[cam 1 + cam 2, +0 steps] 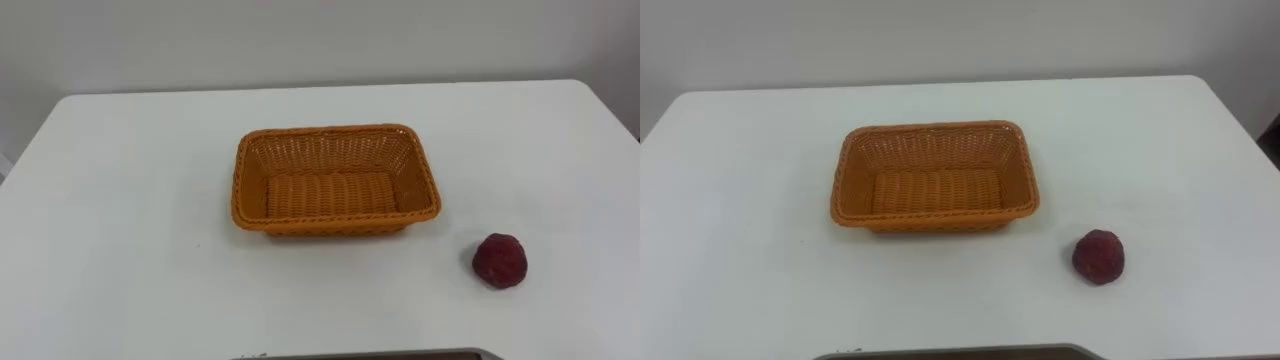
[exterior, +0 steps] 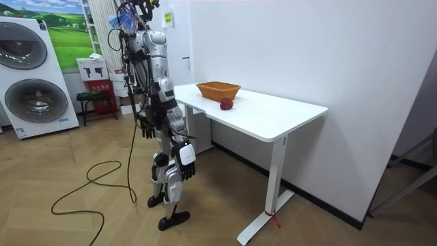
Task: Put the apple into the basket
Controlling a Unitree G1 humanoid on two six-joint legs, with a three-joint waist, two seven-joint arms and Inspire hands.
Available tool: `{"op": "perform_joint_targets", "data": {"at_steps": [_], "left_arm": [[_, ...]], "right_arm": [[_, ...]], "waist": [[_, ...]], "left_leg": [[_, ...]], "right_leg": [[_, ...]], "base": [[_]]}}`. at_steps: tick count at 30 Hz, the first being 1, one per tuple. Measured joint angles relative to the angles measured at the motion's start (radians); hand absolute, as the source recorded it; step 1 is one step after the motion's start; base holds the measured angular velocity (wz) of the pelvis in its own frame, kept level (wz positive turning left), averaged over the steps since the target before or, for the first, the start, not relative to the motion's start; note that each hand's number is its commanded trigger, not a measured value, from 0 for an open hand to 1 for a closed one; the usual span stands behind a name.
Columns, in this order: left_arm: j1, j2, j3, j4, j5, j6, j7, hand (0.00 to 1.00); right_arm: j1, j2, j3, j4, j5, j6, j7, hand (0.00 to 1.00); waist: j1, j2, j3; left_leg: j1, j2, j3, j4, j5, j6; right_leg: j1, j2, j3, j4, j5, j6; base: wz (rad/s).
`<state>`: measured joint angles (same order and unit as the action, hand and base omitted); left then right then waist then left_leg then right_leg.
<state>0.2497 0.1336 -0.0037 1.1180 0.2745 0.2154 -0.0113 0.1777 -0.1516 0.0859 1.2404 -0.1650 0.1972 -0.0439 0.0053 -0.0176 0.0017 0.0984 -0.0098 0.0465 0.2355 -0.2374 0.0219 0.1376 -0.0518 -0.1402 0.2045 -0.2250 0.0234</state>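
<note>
Apple [image 1: 500, 261] lies well above hanging right hand [image 2: 188, 156].

A white desk [image 2: 273, 117] is standing against the wall. Over at the room view's left, two stacked washers [image 2: 37, 99] are sitting with a small green stool [image 2: 87, 97] beside them on the wooden floor [image 2: 68, 225].

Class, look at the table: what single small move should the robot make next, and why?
Probably lift the right hand toward the apple. The apple lies on the table to the right of the empty basket, apart from it. The right hand and the left hand both hang beside the robot, below the table top.
</note>
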Motion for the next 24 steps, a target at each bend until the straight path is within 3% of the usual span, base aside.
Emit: {"op": "perform_joint_targets", "data": {"at_steps": [9, 13, 15, 20, 23, 24], "left_arm": [[-0.005, 0.0, 0.0, 0.009, -0.009, -0.019, 0.003, 0.0], [0.005, -0.002, 0.027, 0.011, -0.009, -0.025, 0.005, 0.0], [0.01, -0.003, 0.043, 0.011, -0.01, -0.037, 0.009, 0.0], [0.041, 0.007, 0.147, 0.01, -0.048, -0.094, 0.037, 0.0], [0.058, 0.03, 0.178, -0.004, -0.046, -0.121, 0.057, 0.0], [0.059, 0.032, 0.185, -0.005, -0.043, -0.127, 0.061, 0.0]], "right_arm": [[-0.002, 0.002, -0.039, 0.007, 0.133, -0.003, -0.036, 0.0], [0.002, 0.002, -0.154, -0.016, 0.492, -0.026, -0.126, 0.0], [-0.002, 0.003, -0.209, -0.051, 0.649, -0.044, -0.167, 0.0], [-0.007, 0.002, -0.442, -0.206, 1.06, -0.112, -0.309, 0.0], [0.0, -0.006, -0.529, -0.342, 1.244, -0.2, -0.43, 0.0], [0.0, -0.006, -0.542, -0.366, 1.25, -0.208, -0.452, 0.0]], "waist": [[0.0, 0.002, 0.001], [-0.001, 0.0, 0.0024], [-0.017, -0.002, 0.0025], [-0.066, -0.012, 0.0047], [-0.086, -0.018, 0.0037], [-0.087, -0.019, 0.0032]], "left_leg": [[0.001, 0.001, 0.002, -0.002, 0.0, 0.0], [0.018, 0.003, 0.01, -0.013, 0.0, 0.0], [0.019, 0.002, 0.012, -0.013, 0.0, 0.0], [0.019, 0.0, 0.009, -0.015, 0.0, 0.0], [0.017, 0.0, 0.01, -0.013, 0.0, 0.0], [0.015, -0.001, 0.01, -0.013, 0.0, 0.0]], "right_leg": [[0.0, 0.001, 0.003, 0.001, 0.0, 0.0], [0.01, 0.002, 0.013, -0.002, 0.0, 0.0], [0.012, 0.002, 0.015, -0.002, 0.0, 0.0], [0.014, 0.001, 0.003, -0.004, -0.004, 0.002], [0.013, 0.002, 0.009, -0.009, -0.004, 0.002], [0.012, 0.002, 0.009, -0.01, -0.004, 0.002]], "base": [[0.0], [-0.04], [-0.03], [0.02], [0.0], [0.0]]}}
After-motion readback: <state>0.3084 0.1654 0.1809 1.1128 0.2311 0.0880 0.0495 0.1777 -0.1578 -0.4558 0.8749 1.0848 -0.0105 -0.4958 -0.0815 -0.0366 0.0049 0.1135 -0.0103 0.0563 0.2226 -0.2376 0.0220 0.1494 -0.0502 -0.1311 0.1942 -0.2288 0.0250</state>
